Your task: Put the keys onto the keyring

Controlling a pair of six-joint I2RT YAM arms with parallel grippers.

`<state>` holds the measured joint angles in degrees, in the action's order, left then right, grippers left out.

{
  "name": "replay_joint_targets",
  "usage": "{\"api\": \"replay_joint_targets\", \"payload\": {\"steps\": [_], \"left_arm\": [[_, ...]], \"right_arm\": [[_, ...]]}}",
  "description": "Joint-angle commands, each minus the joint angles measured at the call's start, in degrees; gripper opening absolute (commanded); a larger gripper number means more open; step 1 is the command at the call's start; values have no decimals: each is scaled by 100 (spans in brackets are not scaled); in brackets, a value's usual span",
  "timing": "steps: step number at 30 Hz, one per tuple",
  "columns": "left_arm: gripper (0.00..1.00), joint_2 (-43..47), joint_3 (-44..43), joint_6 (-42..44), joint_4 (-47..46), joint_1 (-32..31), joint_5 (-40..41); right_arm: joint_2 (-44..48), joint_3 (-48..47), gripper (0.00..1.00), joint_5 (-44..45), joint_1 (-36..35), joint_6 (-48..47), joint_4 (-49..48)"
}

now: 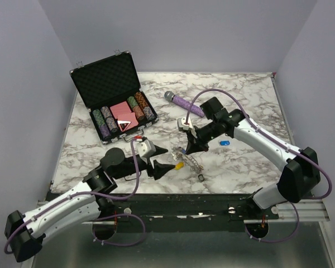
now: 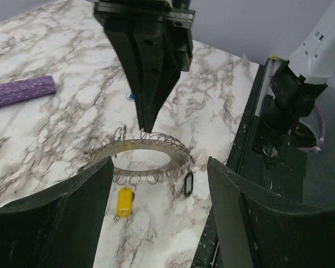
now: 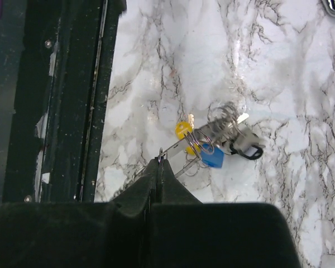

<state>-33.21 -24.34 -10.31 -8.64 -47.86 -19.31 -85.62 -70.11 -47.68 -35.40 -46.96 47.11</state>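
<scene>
Pinching keyring (image 2: 128, 146) rim, right tool (image 2: 145, 128) above

Silvery loop-edged keyring (image 2: 177, 159); yellow key (image 2: 124, 201), black key (image 2: 187, 183) beside; blue key (image 1: 225, 143) apart.

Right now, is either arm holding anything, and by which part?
The right gripper pinches the keyring by its rim, its fingers shut on the edge. The left gripper is open and holds nothing.

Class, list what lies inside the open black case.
The case holds rows of poker chips at both sides and pink flat packs in the middle, with a small white piece on them. Anything beneath them is hidden.
</scene>
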Motion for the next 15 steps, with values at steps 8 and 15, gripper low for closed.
{"api": "replay_joint_targets", "payload": {"steps": [8, 15], "left_arm": [[69, -1697, -256, 1241, -1156, -962, 875], [59, -1969, -133, 1207, -1666, -1173, 1307]], "right_arm": [[450, 146, 0, -558, 24, -24, 123], [556, 243, 0, -637, 24, -15, 70]]}}
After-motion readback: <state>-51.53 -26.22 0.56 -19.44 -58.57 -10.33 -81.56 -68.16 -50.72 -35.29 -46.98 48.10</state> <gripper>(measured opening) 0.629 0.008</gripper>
